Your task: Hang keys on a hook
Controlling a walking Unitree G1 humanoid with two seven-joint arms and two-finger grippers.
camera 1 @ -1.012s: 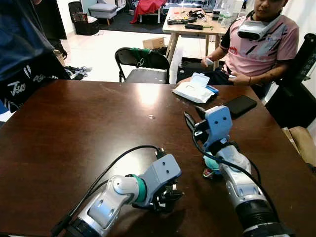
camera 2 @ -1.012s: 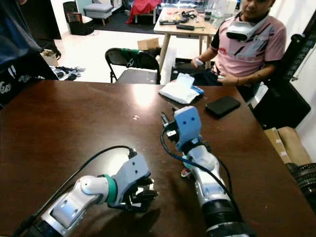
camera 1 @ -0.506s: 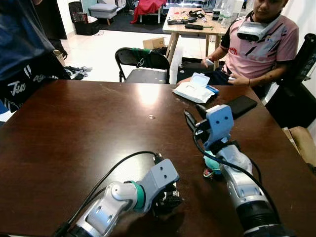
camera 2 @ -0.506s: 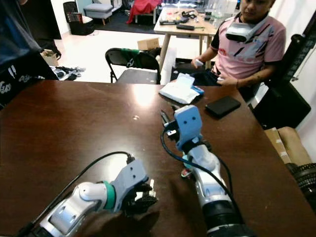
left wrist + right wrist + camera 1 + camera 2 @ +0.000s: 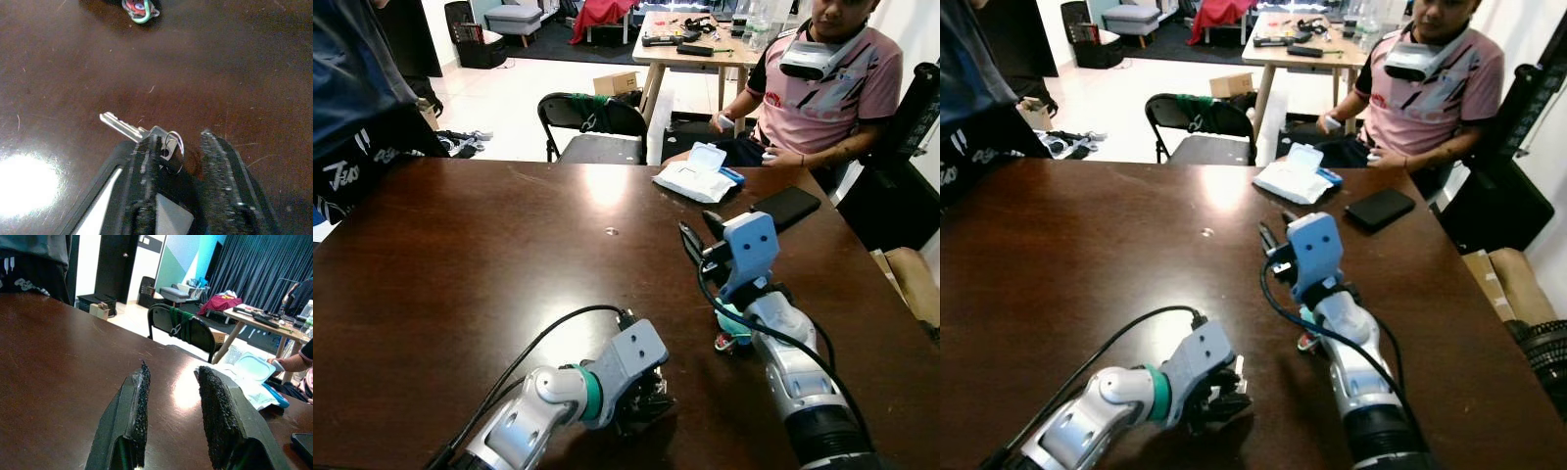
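Observation:
A silver key on a ring (image 5: 146,134) lies flat on the dark brown table (image 5: 489,255), near the front edge. My left gripper (image 5: 178,139) is pressed down over it, open, with the key ring between the fingers and close against one finger (image 5: 144,166). From the head, the left gripper (image 5: 651,397) hides the key. My right gripper (image 5: 697,227) is held above the table's right half, open and holding nothing, pointing away from me. A small red, green and teal object (image 5: 728,335) lies on the table under the right arm.
A white wipes pack (image 5: 697,176) and a black phone (image 5: 785,206) lie at the far right of the table. A person (image 5: 832,88) sits beyond that corner, a folding chair (image 5: 592,122) stands behind the far edge, and another person (image 5: 352,98) stands at far left.
My left gripper has sunk lower and drawn slightly nearer to me, down onto the tabletop. The right arm has hardly moved.

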